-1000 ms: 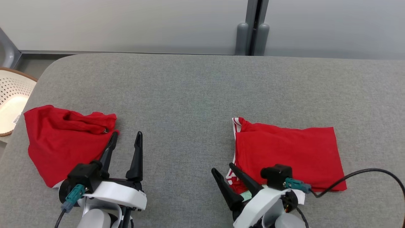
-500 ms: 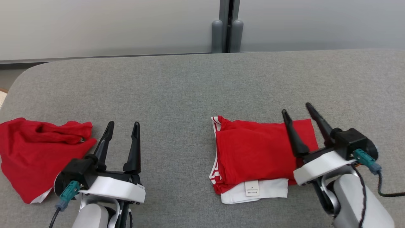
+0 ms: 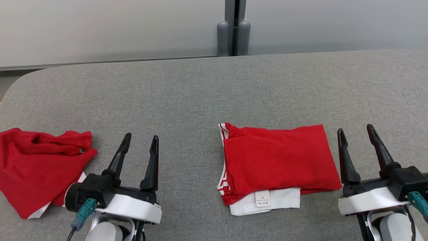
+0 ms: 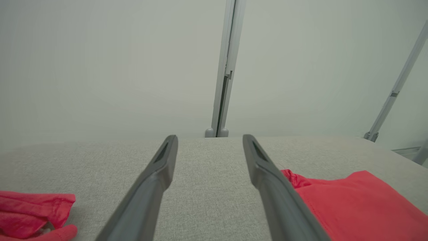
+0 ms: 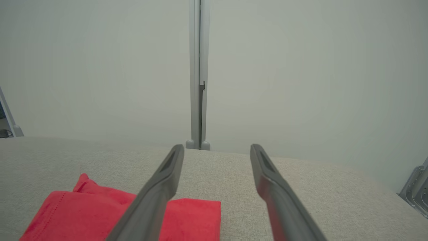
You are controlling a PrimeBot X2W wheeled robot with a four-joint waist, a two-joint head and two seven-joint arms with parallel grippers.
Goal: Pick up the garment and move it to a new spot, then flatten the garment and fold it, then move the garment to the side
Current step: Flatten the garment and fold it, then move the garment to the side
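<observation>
Left gripper (image 3: 141, 137) and right gripper (image 3: 355, 129) are hanging open, empty. Pinching an edge of the crumpled garment (image 3: 36, 167) is looking wisest.

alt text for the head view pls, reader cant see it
A folded red garment lies on a grey table, between the open left gripper and open right gripper, neither touching it. A crumpled red garment sits at the left edge.

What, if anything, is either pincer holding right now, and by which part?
Nothing is held. The left pincer and right pincer stand open and empty, either side of the folded red garment.
</observation>
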